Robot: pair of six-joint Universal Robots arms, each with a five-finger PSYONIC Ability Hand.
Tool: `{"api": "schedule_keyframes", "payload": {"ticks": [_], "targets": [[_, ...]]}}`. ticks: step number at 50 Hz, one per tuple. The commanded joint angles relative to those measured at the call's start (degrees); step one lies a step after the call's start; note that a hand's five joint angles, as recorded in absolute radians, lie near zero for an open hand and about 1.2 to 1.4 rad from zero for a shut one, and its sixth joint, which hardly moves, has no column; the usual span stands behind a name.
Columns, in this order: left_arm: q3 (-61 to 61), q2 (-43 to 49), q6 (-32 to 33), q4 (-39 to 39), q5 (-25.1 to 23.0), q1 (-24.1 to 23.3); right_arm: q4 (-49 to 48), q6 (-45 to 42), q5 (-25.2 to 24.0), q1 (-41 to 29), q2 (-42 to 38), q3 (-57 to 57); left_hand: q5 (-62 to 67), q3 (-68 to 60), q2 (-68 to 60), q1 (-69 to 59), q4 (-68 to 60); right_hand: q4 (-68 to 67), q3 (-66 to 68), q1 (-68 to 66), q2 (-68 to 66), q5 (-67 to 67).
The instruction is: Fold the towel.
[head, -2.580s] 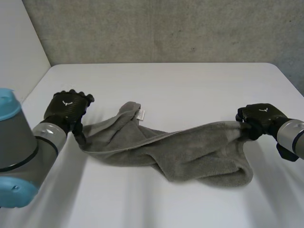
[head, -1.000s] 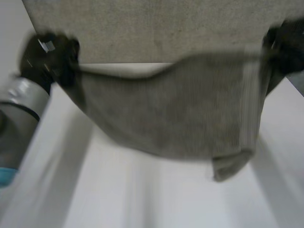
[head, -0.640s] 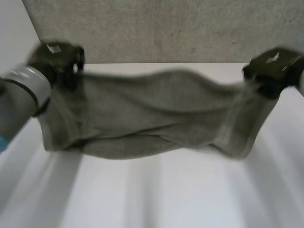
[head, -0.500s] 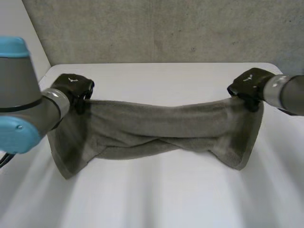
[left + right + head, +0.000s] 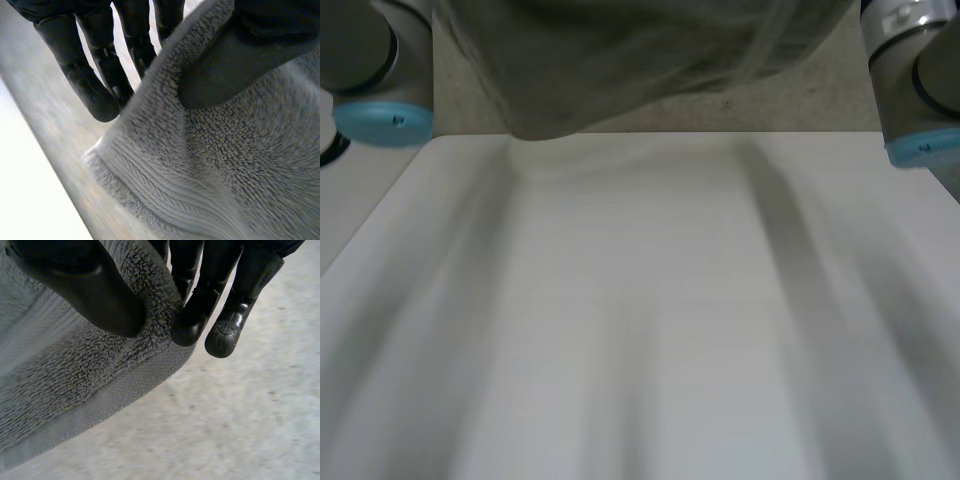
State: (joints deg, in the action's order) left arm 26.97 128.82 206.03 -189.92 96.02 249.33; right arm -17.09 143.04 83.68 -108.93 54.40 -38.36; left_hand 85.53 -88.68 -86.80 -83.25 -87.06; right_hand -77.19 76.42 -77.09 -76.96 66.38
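The fluffy grey cloth towel hangs up high over the flat white bench and does not touch it. It looks soft and loopy, with a smooth ribbed band along its edge. The left black hand pinches one end, with its thumb pressing the towel against its fingers. The right black hand pinches the other end the same way. The towel spreads out past both sets of fingertips. The left arm and right arm are lifted high, one on each side of the towel.
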Motion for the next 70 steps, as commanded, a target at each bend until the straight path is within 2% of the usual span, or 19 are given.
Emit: {"api": "schedule_keyframes", "payload": {"ticks": [1, 2, 3, 5, 6, 9, 13, 19, 21, 23, 27, 29, 33, 35, 39, 50, 56, 61, 70], "targets": [[20.2, -5.0, -2.9, 5.4, -0.5, 1.6, 1.8, 0.6, -7.8, 0.9, 3.2, -15.5, -15.5, 8.7, 6.8, 3.2, 7.1, -2.8, 3.6, -2.9, -3.0, 3.6], [27.3, -6.6, -3.6, 4.0, -0.6, 2.1, 1.8, 0.6, -7.8, 0.9, 3.2, -15.5, -15.5, 8.7, 6.8, 3.2, 7.1, -2.8, 3.6, -2.9, -3.0, 3.6], [27.3, -6.6, -3.6, 4.0, -0.6, 2.1, 2.0, 0.6, -9.6, 0.9, 3.4, -19.3, -15.5, 8.7, 6.8, 3.2, 7.1, -2.8, 3.6, -2.9, -3.0, 3.6], [38.4, -7.8, -3.9, -0.4, -0.7, 2.4, 2.0, 0.6, -11.4, 1.1, 3.5, -23.0, -15.5, 8.7, 6.8, 3.2, 7.1, -2.8, 3.6, -2.9, -3.0, 3.6], [38.4, -7.8, -3.9, -0.5, -0.7, 2.4, 2.0, 0.6, -13.3, 1.7, 3.4, -26.6, -15.5, 8.7, 6.8, 3.2, 7.1, -2.8, 3.6, -2.9, -3.0, 3.6], [48.4, -8.1, -3.6, -5.8, -0.8, 2.5, 2.0, 0.1, -16.3, 3.9, 3.2, -33.6, -15.5, 8.7, 6.8, 3.2, 7.1, -2.8, 3.6, -2.9, -3.0, 3.6], [60.0, -7.4, -3.3, -12.6, -0.9, 2.5, 2.1, -0.1, -17.4, 5.5, 2.7, -39.3, -15.5, 8.7, 6.8, 3.2, 7.1, -2.8, 3.6, -2.9, -3.0, 3.6], [68.6, -5.3, -2.8, -17.8, -0.9, 1.9, 4.5, 0.0, -16.4, 7.3, 3.7, -48.0, -15.5, 8.7, 6.8, 3.2, 7.1, -2.8, 3.6, -2.9, -3.0, 3.6], [69.4, -5.2, -2.2, -18.4, -0.9, 1.9, 6.8, 0.1, -15.5, 7.6, 4.5, -49.6, -15.5, 8.7, 6.8, 3.2, 7.1, -2.8, 3.6, -2.9, -3.0, 3.6], [69.8, -5.2, -1.6, -18.6, -0.9, 1.8, 13.5, 1.0, -13.6, 7.9, 10.4, -52.7, -15.5, 8.7, 6.8, 3.2, 7.1, -2.8, 3.6, -2.9, -3.0, 3.6], [69.4, -4.8, 0.2, -19.1, -0.9, 1.8, 15.3, 2.7, -13.4, 8.1, 15.4, -55.8, -15.5, 8.7, 6.8, 3.2, 7.1, -2.8, 3.6, -2.9, -3.0, 3.6], [69.3, -4.3, 0.5, -19.6, -0.9, 1.9, 13.7, 4.4, -13.4, 8.2, 16.3, -57.2, -15.5, 8.7, 6.8, 3.2, 7.1, -2.8, 3.6, -2.9, -3.0, 3.6], [68.8, -3.0, 0.5, -21.5, -0.8, 1.9, 3.1, 11.2, -13.3, 8.6, 16.9, -61.6, -15.5, 8.7, 6.8, 3.2, 7.1, -2.8, 3.6, -2.9, -3.0, 3.6], [68.7, -2.3, 0.5, -23.7, -0.7, 2.2, 0.0, 12.8, -13.4, 8.8, 16.8, -63.3, -25.0, 18.2, 16.3, 12.8, 16.6, -2.8, 3.6, -2.9, -3.0, 3.6], [68.7, -2.1, 0.5, -26.1, -0.7, 2.5, -5.6, 14.2, -12.9, 10.0, 16.3, -65.8, -28.3, 21.4, 19.6, 16.0, 19.8, -2.8, 3.6, -2.9, -3.0, 3.6], [69.1, -2.8, -0.1, -31.7, -0.3, 2.4, -7.1, 15.0, -12.8, 14.0, 15.1, -65.1, -33.5, 26.7, 24.8, 21.2, 25.0, -2.8, 3.6, -2.9, -3.0, 3.6], [69.3, -3.0, -0.1, -31.7, -0.1, 2.5, -8.7, 17.0, -12.1, 16.2, 15.4, -65.3, -38.7, 31.9, 30.0, 26.4, 30.2, -2.8, 3.6, -2.9, -3.0, 3.6], [69.8, -3.2, 0.0, -31.7, 0.0, 2.7, -8.8, 20.0, -11.5, 17.0, 15.5, -64.9, -48.8, 41.9, 40.1, 36.5, 40.3, -2.8, 3.6, -2.9, -3.0, 3.6], [71.5, -4.6, 0.6, -31.2, 0.0, 2.9, -8.8, 20.9, -11.6, 17.0, 15.3, -64.8, -49.5, 42.6, 40.8, 37.2, 41.0, -2.8, 3.6, -2.9, -3.0, 3.6]]}}
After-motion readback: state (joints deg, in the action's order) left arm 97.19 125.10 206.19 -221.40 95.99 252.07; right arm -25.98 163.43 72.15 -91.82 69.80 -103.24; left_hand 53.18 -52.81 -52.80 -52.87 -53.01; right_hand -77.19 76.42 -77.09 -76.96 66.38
